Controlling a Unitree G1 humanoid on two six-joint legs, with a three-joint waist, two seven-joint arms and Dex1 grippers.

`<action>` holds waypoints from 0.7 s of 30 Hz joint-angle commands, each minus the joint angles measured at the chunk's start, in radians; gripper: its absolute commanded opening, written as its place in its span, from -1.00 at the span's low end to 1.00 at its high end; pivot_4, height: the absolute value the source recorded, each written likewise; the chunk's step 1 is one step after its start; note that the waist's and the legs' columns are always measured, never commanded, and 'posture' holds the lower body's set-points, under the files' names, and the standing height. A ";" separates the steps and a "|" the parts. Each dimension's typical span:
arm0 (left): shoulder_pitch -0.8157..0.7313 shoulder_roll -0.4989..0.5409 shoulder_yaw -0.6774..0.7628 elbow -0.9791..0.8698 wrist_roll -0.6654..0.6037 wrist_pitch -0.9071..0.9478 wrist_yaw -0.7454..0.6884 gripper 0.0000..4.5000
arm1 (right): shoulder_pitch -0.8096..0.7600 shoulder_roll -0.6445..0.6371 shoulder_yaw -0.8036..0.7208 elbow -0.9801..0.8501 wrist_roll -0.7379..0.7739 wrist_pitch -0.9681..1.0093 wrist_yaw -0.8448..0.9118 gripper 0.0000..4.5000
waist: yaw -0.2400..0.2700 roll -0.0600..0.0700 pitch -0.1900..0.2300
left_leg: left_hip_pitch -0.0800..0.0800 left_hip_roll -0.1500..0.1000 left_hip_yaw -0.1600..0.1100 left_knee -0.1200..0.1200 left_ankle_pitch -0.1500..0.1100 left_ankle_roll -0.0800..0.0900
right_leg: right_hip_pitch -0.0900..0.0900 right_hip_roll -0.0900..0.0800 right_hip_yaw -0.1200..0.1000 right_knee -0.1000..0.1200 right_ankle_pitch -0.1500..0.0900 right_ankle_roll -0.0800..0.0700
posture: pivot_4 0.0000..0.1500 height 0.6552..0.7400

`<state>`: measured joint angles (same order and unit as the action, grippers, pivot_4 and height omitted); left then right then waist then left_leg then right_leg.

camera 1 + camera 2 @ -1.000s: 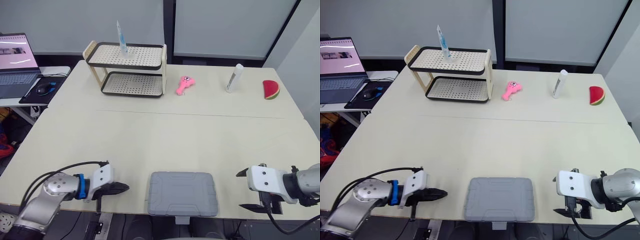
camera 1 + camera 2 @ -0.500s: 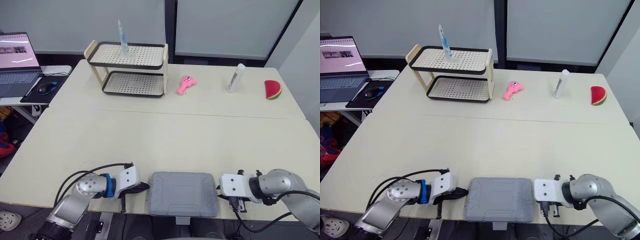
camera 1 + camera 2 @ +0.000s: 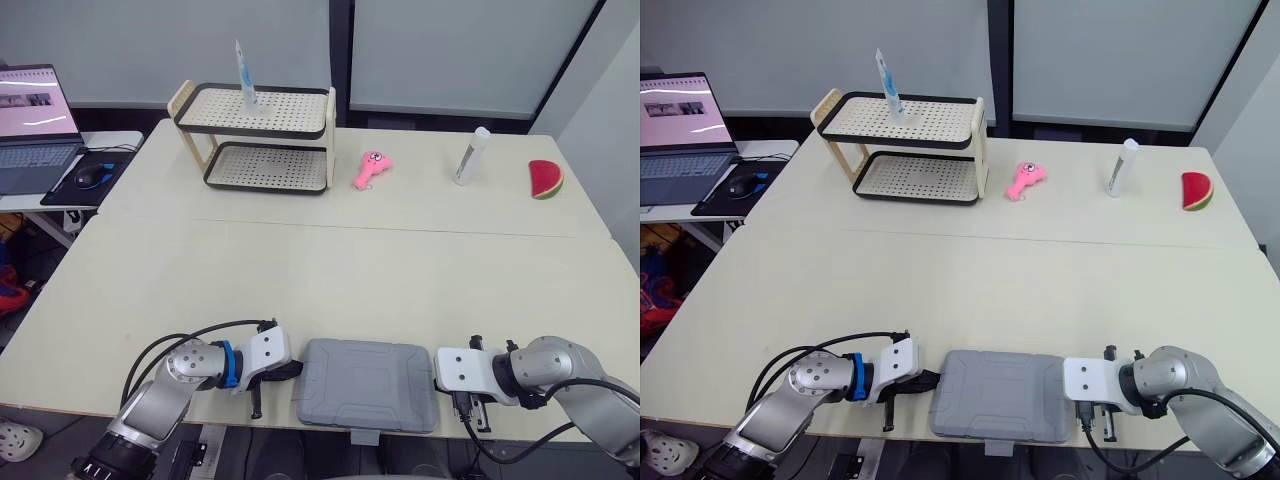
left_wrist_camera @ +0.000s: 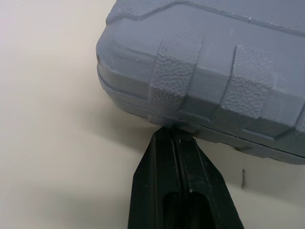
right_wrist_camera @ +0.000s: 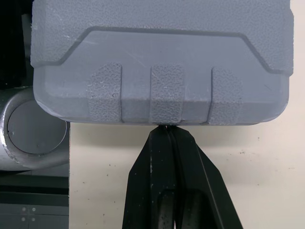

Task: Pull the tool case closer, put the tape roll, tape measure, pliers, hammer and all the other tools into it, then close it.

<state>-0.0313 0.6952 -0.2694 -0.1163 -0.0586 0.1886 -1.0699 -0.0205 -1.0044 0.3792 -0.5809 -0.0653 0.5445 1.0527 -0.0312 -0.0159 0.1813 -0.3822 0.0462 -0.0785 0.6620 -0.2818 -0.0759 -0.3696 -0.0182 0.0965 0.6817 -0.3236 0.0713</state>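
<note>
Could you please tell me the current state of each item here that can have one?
Grey plastic tool case: closed, flat at the table's near edge.
Left gripper: shut, tips against the case's left end.
Right gripper: shut, tips against the case's right end.
Grey laptop: open, screen lit.
Slim white bottle: standing upright.

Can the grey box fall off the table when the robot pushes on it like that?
Yes, maybe. The tool case lies at the near edge of the table, its front latch already past it, so pulling closer could tip it off. The left gripper and right gripper are shut, only pressing their tips on its sides, so it might slip or twist.
</note>
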 commanded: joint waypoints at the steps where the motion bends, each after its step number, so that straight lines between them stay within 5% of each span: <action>1: 0.008 0.012 0.007 -0.040 -0.017 -0.025 -0.011 -1.00 | -0.013 0.009 -0.018 -0.039 0.022 0.003 0.010 -0.99 | 0.000 0.000 0.000 | 0.000 0.000 0.000 0.000 0.000 0.000 | 0.000 0.000 0.000 0.000 0.000 0.000 | 1.00 0.88; 8: 0.037 0.110 0.135 -0.006 -0.077 -0.057 -0.044 -1.00 | 0.054 -0.073 -0.161 -0.035 0.061 -0.005 0.024 -0.99 | 0.000 0.000 0.000 | 0.000 0.000 0.000 0.000 0.000 0.000 | 0.000 0.000 0.000 0.000 0.000 0.000 | 1.00 0.88; 21: 0.047 0.306 0.453 0.074 -0.222 -0.061 -0.127 -1.00 | 0.326 -0.160 -0.809 0.096 0.308 -0.262 0.313 -0.99 | 0.000 0.000 0.000 | 0.001 0.000 0.000 0.000 0.000 0.000 | 0.001 0.000 -0.001 0.001 0.000 0.000 | 1.00 0.88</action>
<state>0.0167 0.9836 0.1471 -0.0280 -0.2644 0.1114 -1.1928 0.2973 -1.1513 -0.3635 -0.4935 0.2174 0.3040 1.3190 -0.0314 -0.0161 0.1813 -0.3815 0.0465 -0.0782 0.6624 -0.2818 -0.0759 -0.3682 -0.0185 0.0958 0.6823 -0.3235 0.0712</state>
